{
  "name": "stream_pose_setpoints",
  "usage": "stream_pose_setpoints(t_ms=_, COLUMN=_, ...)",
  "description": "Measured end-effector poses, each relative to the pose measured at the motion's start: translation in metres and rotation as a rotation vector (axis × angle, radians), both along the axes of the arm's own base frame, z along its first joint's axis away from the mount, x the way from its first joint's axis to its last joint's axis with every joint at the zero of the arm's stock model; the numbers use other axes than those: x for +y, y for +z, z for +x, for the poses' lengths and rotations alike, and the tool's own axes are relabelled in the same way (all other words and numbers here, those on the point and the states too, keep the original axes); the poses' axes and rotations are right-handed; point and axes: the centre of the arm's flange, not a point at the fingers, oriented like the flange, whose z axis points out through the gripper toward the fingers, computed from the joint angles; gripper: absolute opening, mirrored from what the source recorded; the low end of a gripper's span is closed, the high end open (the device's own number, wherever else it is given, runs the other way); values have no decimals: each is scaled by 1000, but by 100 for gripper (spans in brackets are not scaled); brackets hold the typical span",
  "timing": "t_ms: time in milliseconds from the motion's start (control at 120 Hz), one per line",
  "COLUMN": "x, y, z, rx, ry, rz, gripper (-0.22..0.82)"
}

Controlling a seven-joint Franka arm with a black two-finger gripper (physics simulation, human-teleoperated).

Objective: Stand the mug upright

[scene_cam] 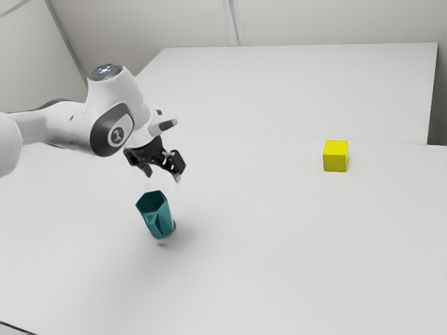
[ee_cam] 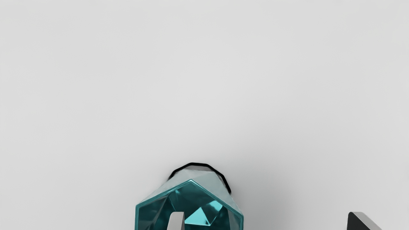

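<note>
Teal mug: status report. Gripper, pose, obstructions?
Gripper open, above faceted teal mug. Mug looks upright, mouth up, not gripped. Yellow cube well off toward the exterior view's right, not in the way.

Sm. round emblem (scene_cam: 117,135) on arm (scene_cam: 68,124), too tiny to read; no txt or nos. legible.

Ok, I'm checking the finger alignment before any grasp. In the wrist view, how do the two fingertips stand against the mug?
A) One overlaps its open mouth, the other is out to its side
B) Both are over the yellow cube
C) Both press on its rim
A: one fingertip crosses the mouth of the mug, the other has bare table behind it.
</note>
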Motion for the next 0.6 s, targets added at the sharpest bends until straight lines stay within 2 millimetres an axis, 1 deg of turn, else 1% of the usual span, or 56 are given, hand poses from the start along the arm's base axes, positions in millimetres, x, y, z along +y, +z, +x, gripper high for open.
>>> stream_pose_setpoints(t_ms=108, x=-4, y=31, z=14, rx=11, ry=6, rz=-6, gripper=57)
stream_pose_setpoints(t_ms=283, x=1, y=66, z=33, rx=58, ry=31, rz=-14, gripper=58)
stream_pose_setpoints(t_ms=367, x=4, y=78, z=37, rx=80, ry=43, rz=-20, gripper=58)
stream_pose_setpoints(t_ms=483, x=7, y=106, z=45, rx=88, ry=55, rz=-24, gripper=59)
stream_pose_setpoints(t_ms=600, x=10, y=124, z=50, rx=103, ry=64, rz=-23, gripper=59)
